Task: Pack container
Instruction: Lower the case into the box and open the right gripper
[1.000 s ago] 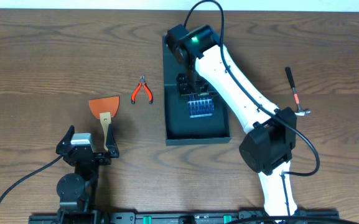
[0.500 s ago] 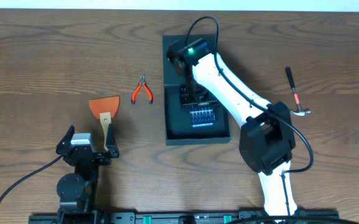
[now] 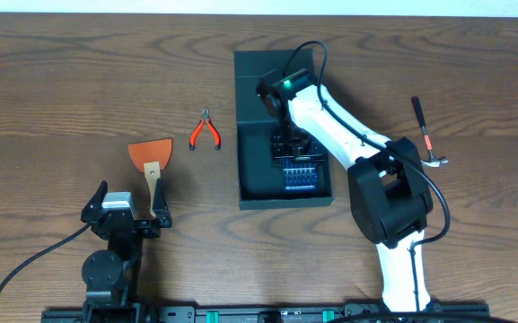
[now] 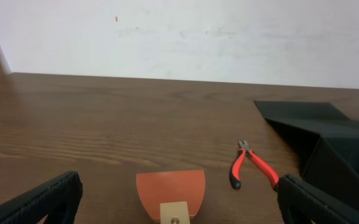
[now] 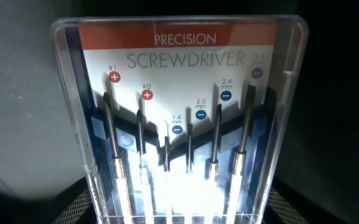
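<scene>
The dark green container (image 3: 257, 85) lies on the wooden surface (image 3: 52, 90) right of its middle, long side running away from the arms. Its flap is laid open at the far end.

Inside the container, at its near end, is one clear-cased screwdriver set (image 3: 300, 176). The right wrist view shows six drivers in a row in the case. The right tool (image 3: 298, 160) reaches down into the container and pinches this case, with a finger pad (image 5: 73, 208) showing at each lower corner. The white right arm crosses the container's right wall and hides part of the inside.

Left of the container, near it but apart, lies one pair of red-handled pliers (image 3: 206, 131). Further left of the container is one scraper (image 3: 151, 157) with an orange blade. Its pale handle points toward the left tool (image 3: 128, 206). That tool sits well to the container's left and nearer the robot base, fingers spread wide with nothing between them. The scraper's handle end lies just beside it.

Right of the container, beyond the arm, is one hammer (image 3: 427, 135) with a black grip, well apart from the box.
</scene>
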